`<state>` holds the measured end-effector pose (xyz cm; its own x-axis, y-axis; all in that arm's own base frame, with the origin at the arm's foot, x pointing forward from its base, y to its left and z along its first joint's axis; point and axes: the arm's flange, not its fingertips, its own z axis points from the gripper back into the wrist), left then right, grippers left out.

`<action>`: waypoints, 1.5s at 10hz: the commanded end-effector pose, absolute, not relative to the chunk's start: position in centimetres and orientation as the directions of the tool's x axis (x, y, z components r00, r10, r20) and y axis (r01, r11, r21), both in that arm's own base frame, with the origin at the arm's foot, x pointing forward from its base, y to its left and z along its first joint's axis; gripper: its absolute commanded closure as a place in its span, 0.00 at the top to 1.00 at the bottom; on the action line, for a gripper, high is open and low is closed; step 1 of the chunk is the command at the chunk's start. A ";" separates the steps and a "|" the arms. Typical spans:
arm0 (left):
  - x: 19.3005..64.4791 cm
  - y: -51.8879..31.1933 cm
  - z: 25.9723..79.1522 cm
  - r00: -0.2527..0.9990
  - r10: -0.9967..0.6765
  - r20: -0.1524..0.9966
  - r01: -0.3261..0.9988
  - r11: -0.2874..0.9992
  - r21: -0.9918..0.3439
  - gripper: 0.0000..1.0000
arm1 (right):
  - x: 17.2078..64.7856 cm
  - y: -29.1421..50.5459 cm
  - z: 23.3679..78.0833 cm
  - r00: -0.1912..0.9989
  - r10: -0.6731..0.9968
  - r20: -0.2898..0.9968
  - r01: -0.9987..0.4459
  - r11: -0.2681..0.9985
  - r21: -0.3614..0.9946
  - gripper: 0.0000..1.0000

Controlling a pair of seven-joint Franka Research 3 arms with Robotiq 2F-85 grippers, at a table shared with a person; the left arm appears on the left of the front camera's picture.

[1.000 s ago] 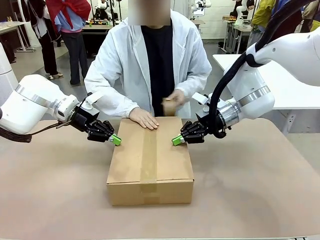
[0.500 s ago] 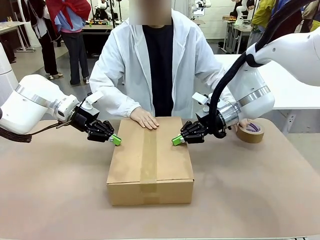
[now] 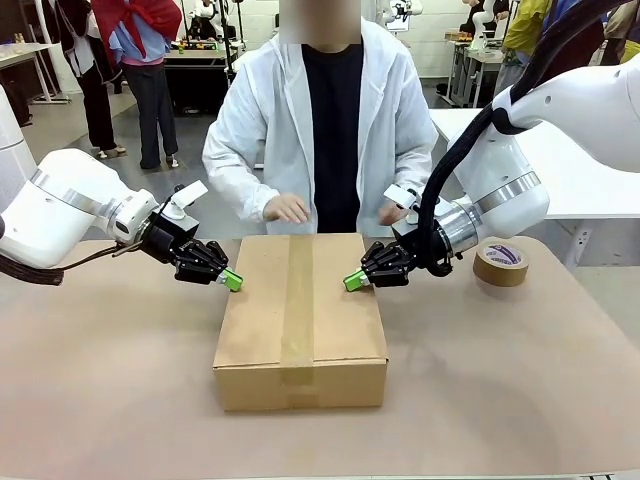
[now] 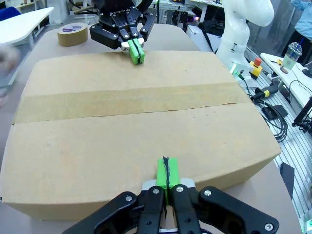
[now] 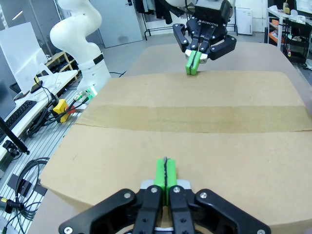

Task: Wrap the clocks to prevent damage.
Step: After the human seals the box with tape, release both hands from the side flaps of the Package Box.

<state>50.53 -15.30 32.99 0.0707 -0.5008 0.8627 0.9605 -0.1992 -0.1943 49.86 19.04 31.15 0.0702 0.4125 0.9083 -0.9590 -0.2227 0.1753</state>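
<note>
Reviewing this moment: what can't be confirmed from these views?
- Contents of the carton: its flaps are taped shut in all views, so no wrapped clocks are visible.
- Print on the tape roll: too small in the front view.
- Person's hand in the left wrist view: blurred and cut off by the left edge.
- Contact of the left tool and right tool with the carton: pads shut at its side edges, pressure unclear.

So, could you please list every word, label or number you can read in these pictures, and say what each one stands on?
"ROBOTIQ": white print on the black body of the right hand, seen from the left wrist view.
"ROBOTIQ": the same print on the black body of the left hand, seen from the right wrist view.
Purple print inside the brown tape roll: too small to read.
Brown cardboard carton: no print visible.
</note>
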 end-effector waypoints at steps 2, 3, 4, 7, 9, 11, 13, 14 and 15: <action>50.6 -15.4 32.8 0.071 -0.504 0.861 0.961 -0.197 -0.195 0.00 | 49.8 19.1 30.8 0.075 0.418 0.906 -0.959 -0.217 0.180 0.01; 50.6 -15.4 32.8 0.071 -0.504 0.861 0.961 -0.197 -0.195 0.00 | 49.8 19.1 30.8 0.075 0.418 0.906 -0.959 -0.217 0.180 0.01; 50.6 -15.4 32.8 0.071 -0.504 0.861 0.961 -0.197 -0.195 0.00 | 49.8 19.1 30.8 0.075 0.418 0.906 -0.959 -0.217 0.180 0.01; 50.6 -15.4 32.8 0.071 -0.504 0.861 0.961 -0.197 -0.195 0.00 | 49.8 19.1 30.8 0.075 0.418 0.906 -0.959 -0.217 0.180 0.01; 50.6 -15.4 32.8 0.071 -0.504 0.861 0.961 -0.197 -0.195 0.00 | 49.8 19.1 30.8 0.075 0.418 0.906 -0.959 -0.217 0.180 0.01; 50.3 -14.6 34.5 0.068 -0.522 0.850 0.962 -0.192 -0.195 0.00 | 49.1 18.3 33.4 0.061 0.443 0.895 -0.962 -0.211 0.170 0.01; 49.8 -12.1 40.1 0.035 -0.556 0.831 0.968 -0.187 -0.166 0.00 | 47.7 16.4 38.7 0.079 0.491 0.868 -0.968 -0.172 0.185 0.01; 48.8 -10.3 43.3 0.001 -0.591 0.806 0.965 -0.210 -0.155 0.00 | 46.2 15.3 41.8 0.083 0.543 0.836 -0.970 -0.150 0.194 0.01; 48.1 -8.9 45.7 -0.023 -0.631 0.776 0.969 -0.205 -0.138 0.00 | 44.6 14.4 44.6 0.083 0.591 0.802 -0.976 -0.116 0.186 0.01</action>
